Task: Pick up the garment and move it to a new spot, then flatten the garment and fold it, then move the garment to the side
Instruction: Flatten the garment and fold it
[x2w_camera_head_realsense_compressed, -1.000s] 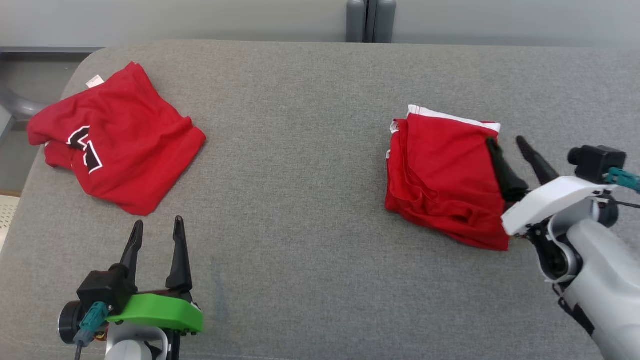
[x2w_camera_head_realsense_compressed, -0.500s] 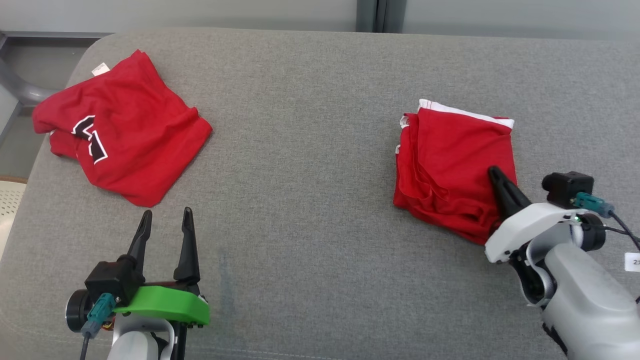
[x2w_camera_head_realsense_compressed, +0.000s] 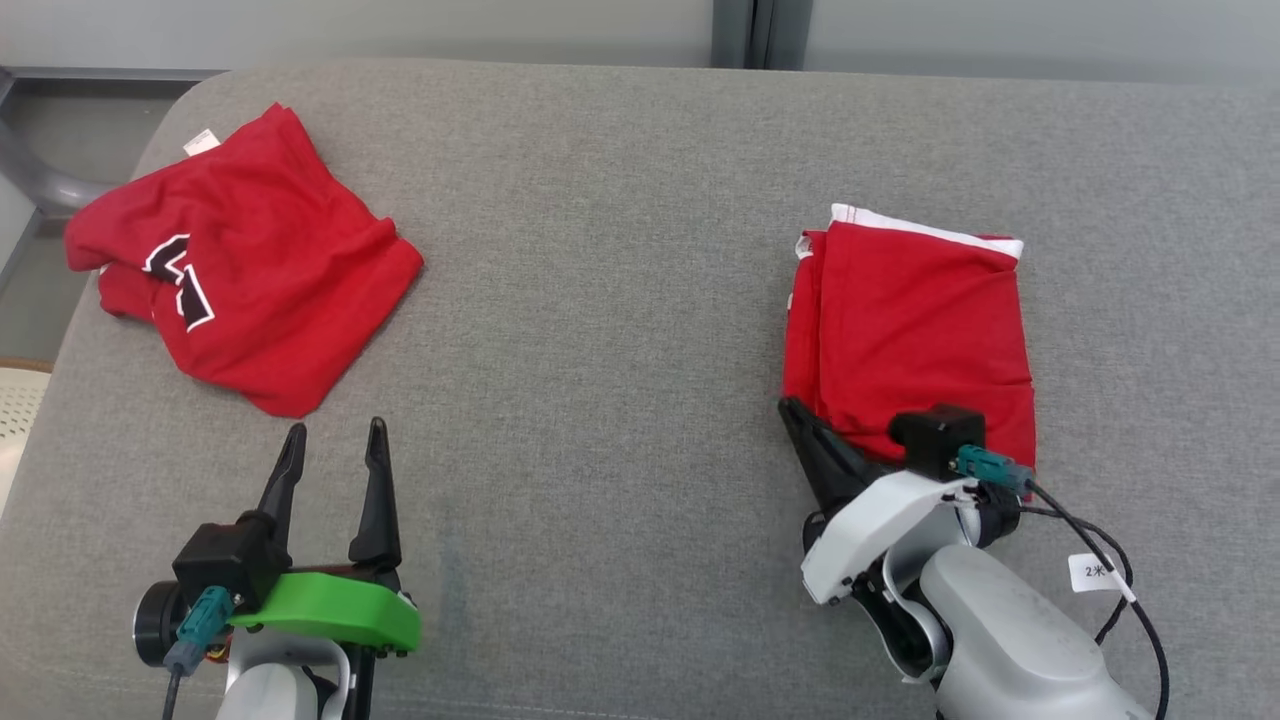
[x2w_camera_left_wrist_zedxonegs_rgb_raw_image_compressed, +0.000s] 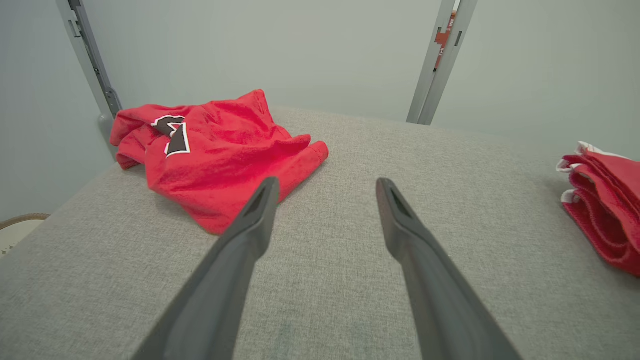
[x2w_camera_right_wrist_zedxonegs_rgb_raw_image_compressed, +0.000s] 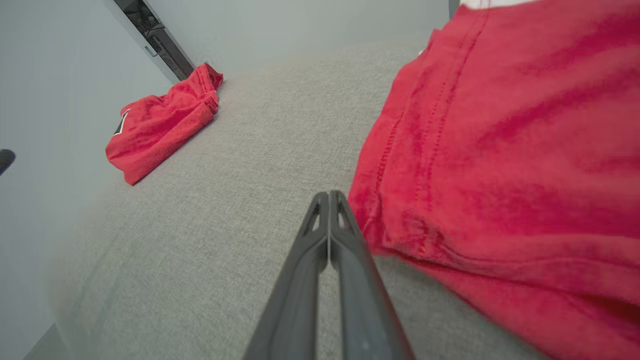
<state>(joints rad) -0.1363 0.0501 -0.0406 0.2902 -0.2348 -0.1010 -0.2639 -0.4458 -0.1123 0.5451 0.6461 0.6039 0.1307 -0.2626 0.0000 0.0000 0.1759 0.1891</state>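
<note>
Clenched empty, the right tool sits beside the near-left corner of the folded garment, likely to nudge it sideways; the left tool hangs released.

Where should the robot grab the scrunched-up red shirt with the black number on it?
On the scrunched-up red shirt, probably the near corner, which points towards the open left gripper. Come from the robot's side, fingers low over the grey cushion: that corner lies thin and flat, while the middle is rumpled.

Grey cushion, perhaps: folded garment, crumpled garment
</note>
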